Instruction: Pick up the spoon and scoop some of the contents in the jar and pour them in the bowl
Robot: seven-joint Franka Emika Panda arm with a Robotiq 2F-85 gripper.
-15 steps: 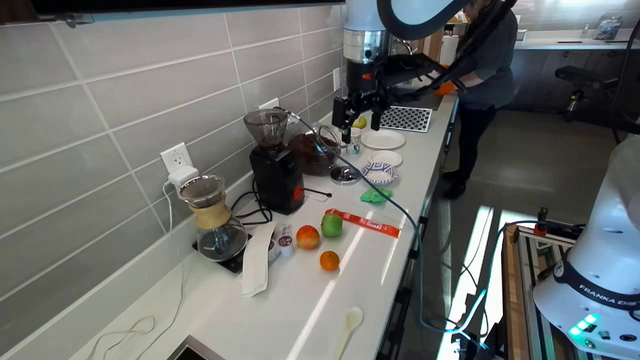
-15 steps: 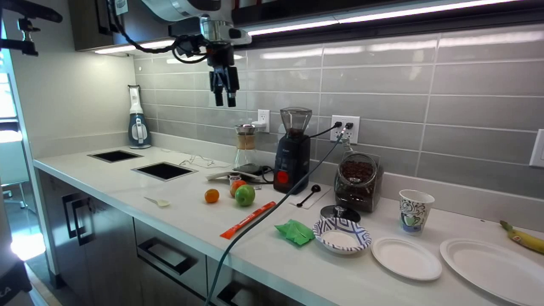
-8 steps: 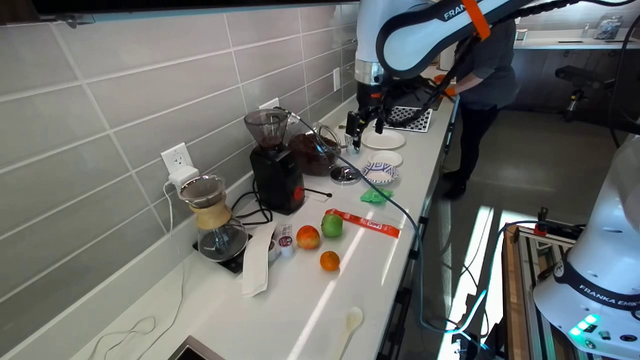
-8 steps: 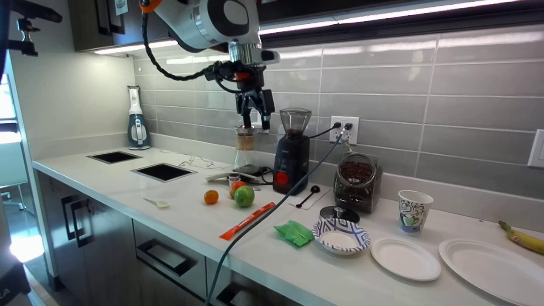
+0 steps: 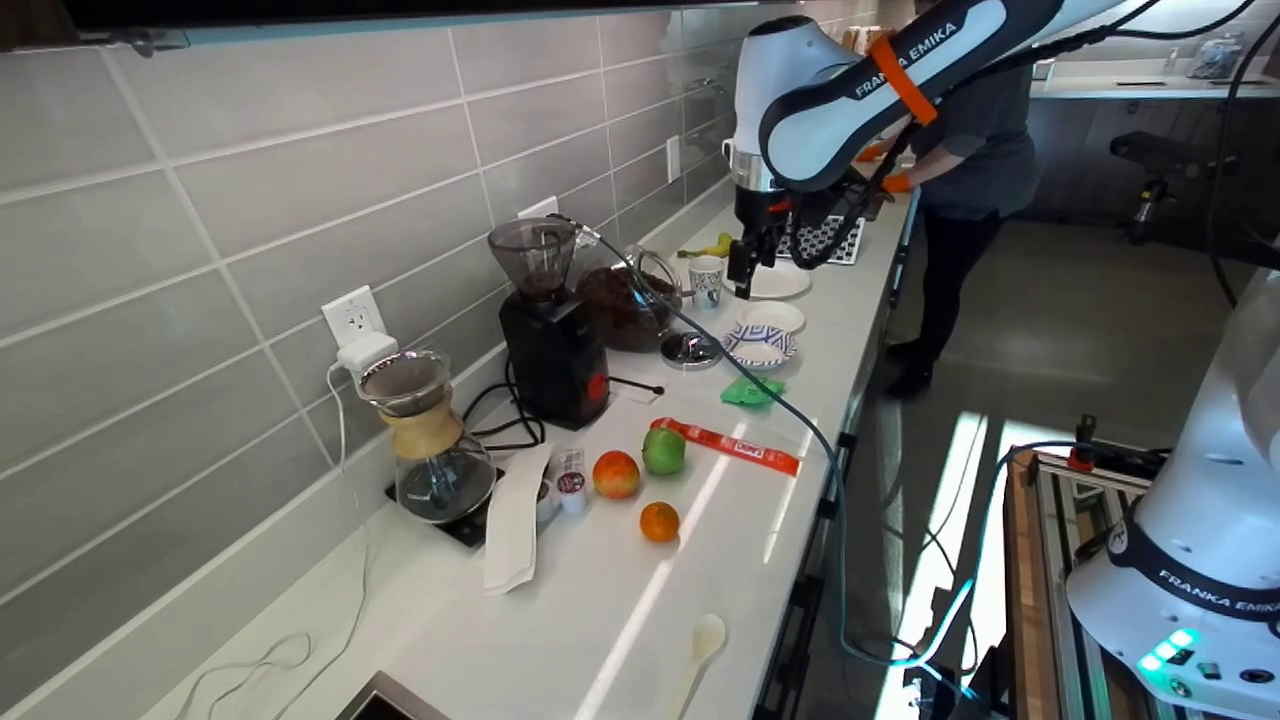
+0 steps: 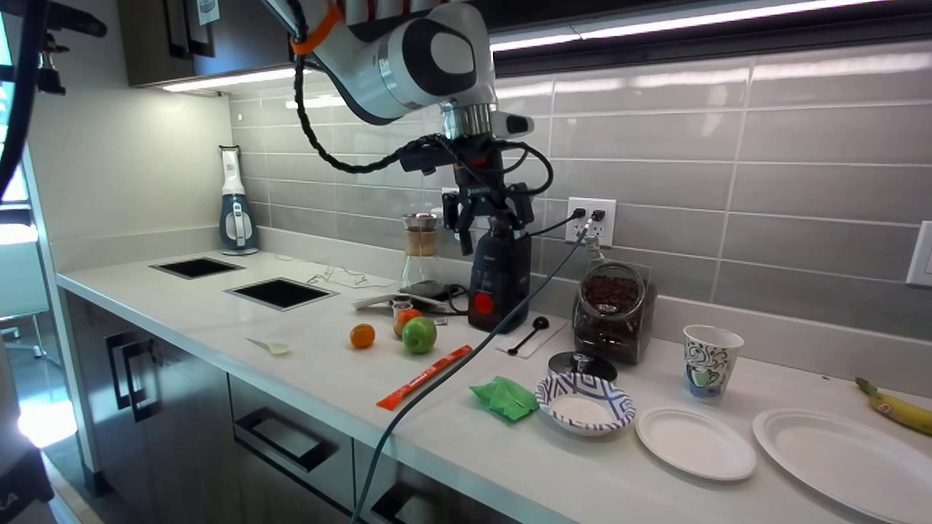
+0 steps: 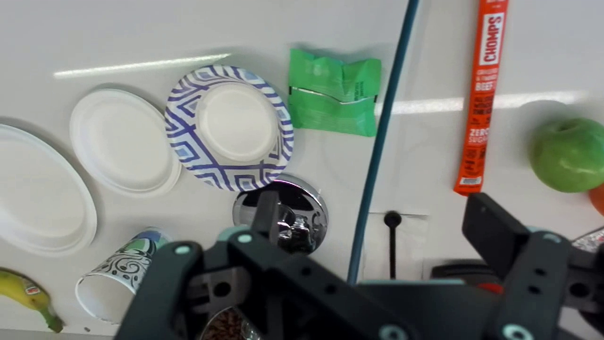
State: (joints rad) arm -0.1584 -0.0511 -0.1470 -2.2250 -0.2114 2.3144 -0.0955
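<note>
– Down and across toward the jar (image 6: pixel 615 340) has come the arm (image 6: pixel 437 65) since the earlier frame, as an exterior view shows. Its gripper (image 6: pixel 494 236) hangs well above the counter (image 6: pixel 320 356), hiding part of the coffee grinder (image 6: pixel 501 284).

– And the things on the counter?

– They lie as they did. The jar, with dark beans (image 6: pixel 610 291) inside, stands near the wall (image 6: pixel 801 204), and a shiny lid (image 6: pixel 598 367) lies just beside it.

– Where is the patterned bowl (image 6: pixel 586 415)?

– Upright, just beside the lid. The black spoon (image 6: pixel 539 324) rests on a white sheet (image 6: pixel 546 340) near the grinder; a pale spoon (image 6: pixel 277 348) lies well apart from the bowl, near the front edge. Which spoon is wanted, I can't tell.

– What else?

– In an exterior view, a person (image 5: pixel 985 150) stands by the far end, and an orange (image 5: pixel 659 521), a green apple (image 5: pixel 663 450) and a reddish fruit (image 5: pixel 615 474) sit close together between the pale spoon and the grinder.

– And the fingers (image 7: pixel 493 233), by the wrist view?

– Released, and spread wide: they stand far apart, and the black spoon shows below, between them. A blue cable (image 7: pixel 380 141) crosses between that spoon and the bowl, and a green packet (image 7: pixel 332 113) lies just beside the bowl, with a small plate (image 7: pixel 125 141) on its other side.
</note>
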